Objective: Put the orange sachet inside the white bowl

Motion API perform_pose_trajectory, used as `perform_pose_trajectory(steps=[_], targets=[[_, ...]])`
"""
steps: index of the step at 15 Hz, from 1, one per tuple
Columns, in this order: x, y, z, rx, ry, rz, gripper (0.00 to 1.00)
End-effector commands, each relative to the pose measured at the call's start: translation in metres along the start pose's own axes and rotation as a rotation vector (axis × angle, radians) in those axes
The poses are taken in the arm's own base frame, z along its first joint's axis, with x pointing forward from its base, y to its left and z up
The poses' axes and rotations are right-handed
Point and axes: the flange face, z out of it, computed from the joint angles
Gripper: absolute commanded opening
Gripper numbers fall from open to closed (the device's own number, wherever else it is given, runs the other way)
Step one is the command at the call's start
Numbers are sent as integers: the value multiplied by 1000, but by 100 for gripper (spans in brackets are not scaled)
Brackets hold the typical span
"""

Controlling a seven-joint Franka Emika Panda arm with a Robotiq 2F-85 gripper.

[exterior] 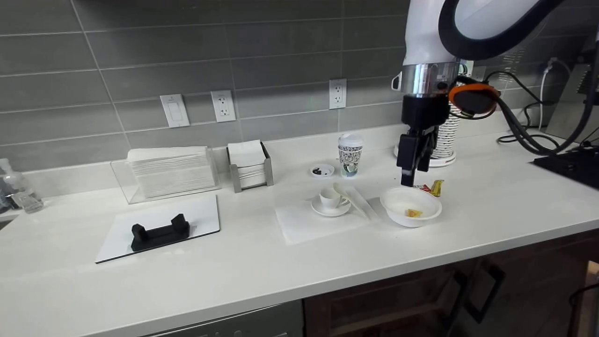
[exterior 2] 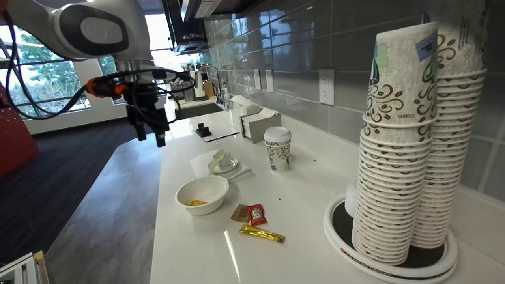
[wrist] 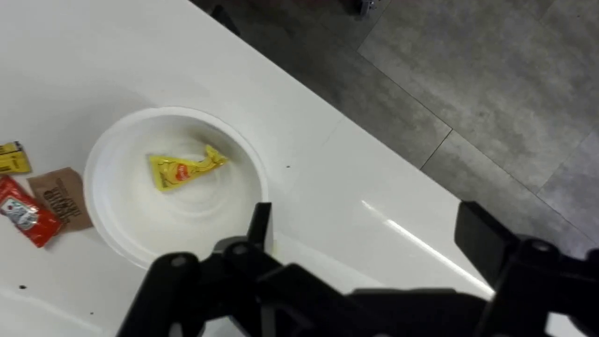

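Note:
The white bowl (exterior: 392,207) stands on the counter near its front edge; it also shows in an exterior view (exterior 2: 211,187) and in the wrist view (wrist: 196,222). A small yellow-orange sachet with a red logo (wrist: 180,172) lies inside the bowl, and shows there in both exterior views (exterior: 413,213) (exterior 2: 196,202). No other orange sachet shows. My gripper (wrist: 365,210) is open, with nothing between its fingers. In the exterior views the gripper (exterior: 414,174) (exterior 2: 151,139) hangs above the counter, higher than the bowl and apart from it. In the wrist view one finger overlaps the bowl's rim.
A brown packet (exterior 2: 240,213), a red sachet (exterior 2: 257,214) and a long yellow sachet (exterior 2: 262,233) lie beside the bowl. A cup on a saucer (exterior: 330,199), spoons, a lidded paper cup (exterior: 350,157) and tall cup stacks (exterior 2: 394,177) stand nearby. The tiled wall is behind.

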Motion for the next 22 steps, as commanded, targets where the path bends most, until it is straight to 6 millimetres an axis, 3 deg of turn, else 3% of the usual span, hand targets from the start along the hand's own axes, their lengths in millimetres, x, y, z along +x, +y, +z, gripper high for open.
perform_pose_trajectory(steps=[1, 5, 8, 10, 16, 22], targets=[[0, 70, -20, -36, 44, 14, 100], [9, 150, -34, -50, 111, 18, 100], [19, 184, -36, -42, 163, -17, 100], [24, 201, -27, -40, 162, -58, 100], [33, 252, 23, -128, 118, -154, 100], [38, 278, 88, -110, 59, -280, 100]])
